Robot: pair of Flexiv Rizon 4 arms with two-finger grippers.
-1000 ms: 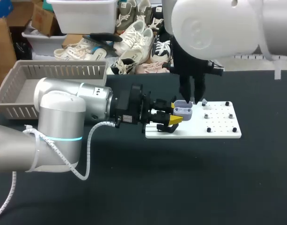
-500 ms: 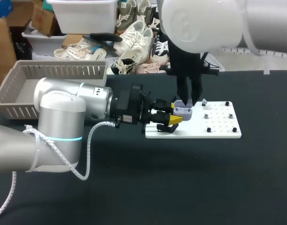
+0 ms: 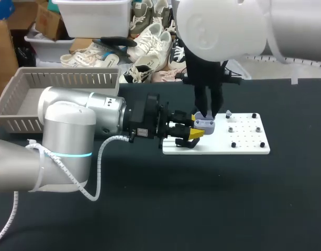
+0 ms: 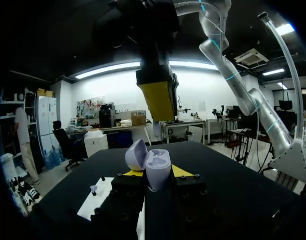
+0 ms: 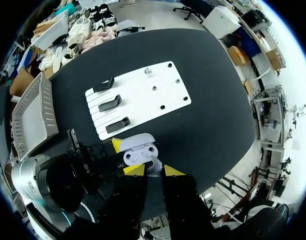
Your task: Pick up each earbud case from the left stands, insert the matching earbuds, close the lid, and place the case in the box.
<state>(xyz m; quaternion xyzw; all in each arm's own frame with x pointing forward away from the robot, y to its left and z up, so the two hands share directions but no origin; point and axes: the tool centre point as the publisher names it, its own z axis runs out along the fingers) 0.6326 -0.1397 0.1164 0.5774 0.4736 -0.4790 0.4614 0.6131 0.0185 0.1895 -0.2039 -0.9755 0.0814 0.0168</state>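
The case (image 3: pixel 205 124), lid open, is clamped between the fingers of the left gripper (image 4: pixel 157 174), above the 10 o'clock corner of the board (image 3: pixel 244 145). The right gripper (image 5: pixel 153 171) hangs directly over the case, closed on an earbud (image 5: pixel 153 165). A second earbud (image 3: pixel 228 112) stands on the board at the case's 2 o'clock. The basket (image 3: pixel 24 89) lies at the case's 9 o'clock, well apart.

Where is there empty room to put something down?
The table is bare in front of the white board and past its right end. Crowded at the board's left end: left gripper and right gripper meet at the earbud case.
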